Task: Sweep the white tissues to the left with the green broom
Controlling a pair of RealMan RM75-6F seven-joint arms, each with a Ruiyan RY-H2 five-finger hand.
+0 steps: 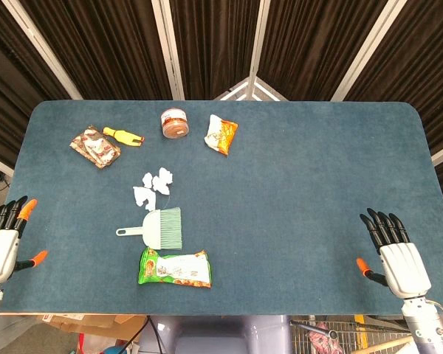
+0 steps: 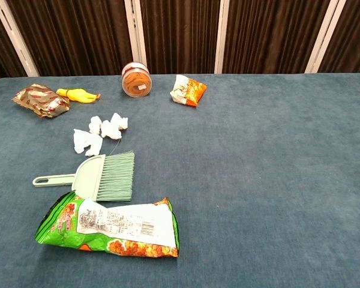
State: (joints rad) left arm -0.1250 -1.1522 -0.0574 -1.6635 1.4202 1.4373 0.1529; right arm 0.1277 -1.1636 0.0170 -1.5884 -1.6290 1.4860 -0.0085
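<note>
The pale green broom [image 1: 156, 228] [image 2: 96, 177] lies flat on the blue table, handle pointing left, bristles to the right. Just behind it sit the crumpled white tissues [image 1: 152, 187] [image 2: 99, 132] in a small cluster. My left hand [image 1: 6, 240] hovers at the table's near left edge, fingers spread, holding nothing. Over at the near right edge my right hand [image 1: 395, 254] is likewise spread and empty. Both hands are far from the broom and show only in the head view.
A green snack bag [image 1: 174, 268] [image 2: 111, 226] lies just in front of the broom. At the back are a brown packet [image 1: 94, 146], a yellow toy [image 1: 123, 136], a round jar [image 1: 175, 123] and an orange snack bag [image 1: 221, 134].
</note>
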